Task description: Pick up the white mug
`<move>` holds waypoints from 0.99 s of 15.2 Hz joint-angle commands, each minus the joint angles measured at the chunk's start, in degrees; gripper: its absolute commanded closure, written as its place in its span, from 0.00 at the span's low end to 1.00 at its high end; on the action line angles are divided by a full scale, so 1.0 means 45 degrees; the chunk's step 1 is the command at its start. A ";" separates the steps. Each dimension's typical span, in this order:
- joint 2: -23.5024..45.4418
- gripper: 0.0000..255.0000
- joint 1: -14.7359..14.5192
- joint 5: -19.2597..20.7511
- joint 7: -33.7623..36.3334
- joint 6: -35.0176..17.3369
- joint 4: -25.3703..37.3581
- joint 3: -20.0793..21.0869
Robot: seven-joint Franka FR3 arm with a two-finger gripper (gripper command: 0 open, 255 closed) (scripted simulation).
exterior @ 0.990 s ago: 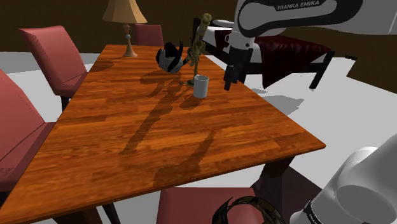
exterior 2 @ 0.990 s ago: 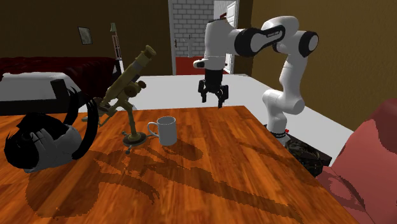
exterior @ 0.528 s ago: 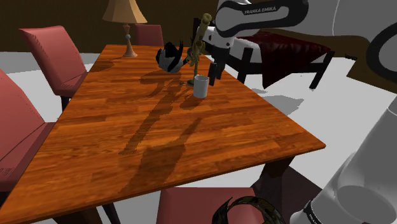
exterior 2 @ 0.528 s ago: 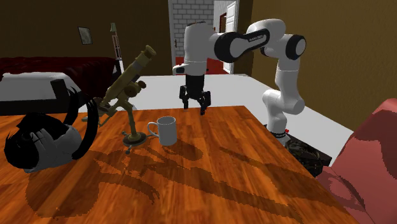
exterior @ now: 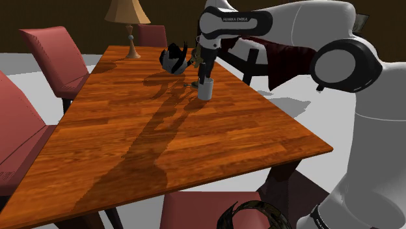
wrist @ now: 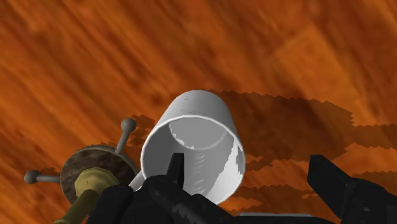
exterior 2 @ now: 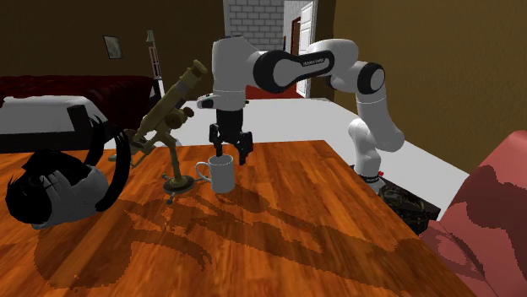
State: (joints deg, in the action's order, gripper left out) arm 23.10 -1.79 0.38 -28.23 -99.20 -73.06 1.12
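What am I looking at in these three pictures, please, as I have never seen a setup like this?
The machine is a white robot arm ending in a black two-finger gripper. One picture is taken from beside its stand, one from across the wooden table, and one from a camera on the hand, looking along the fingers. On the table stand a white mug, a brass instrument, a black-and-white object and, further off, a lamp. The gripper hangs open right over the mug; nothing is held.
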 commanded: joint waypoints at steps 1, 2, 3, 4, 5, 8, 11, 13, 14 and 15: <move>0.0287 0.00 -0.0021 0.0010 -0.0042 -0.0207 0.0101 0.0019; 0.0264 0.00 -0.0019 0.0009 -0.0042 -0.0391 -0.0107 0.0019; 0.0245 0.00 -0.0018 0.0009 -0.0042 -0.0572 -0.0307 0.0019; 0.0230 0.00 -0.0017 0.0009 -0.0042 -0.0752 -0.0501 0.0019; 0.0219 0.00 -0.0016 0.0009 -0.0042 -0.0929 -0.0689 0.0018; 0.0209 0.00 -0.0014 0.0009 -0.0042 -0.1204 -0.0974 0.0018; 0.0177 1.00 -0.0009 0.0007 -0.0049 -0.1222 -0.1025 0.0016; 0.0178 1.00 -0.0008 0.0007 -0.0050 -0.1220 -0.1022 0.0016; 0.0178 1.00 -0.0008 0.0007 -0.0050 -0.1220 -0.1023 0.0016; 0.0178 1.00 -0.0008 0.0007 -0.0050 -0.1220 -0.1023 0.0016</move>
State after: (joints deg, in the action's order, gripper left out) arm 23.89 -1.82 0.41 -28.46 -104.69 -77.66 1.20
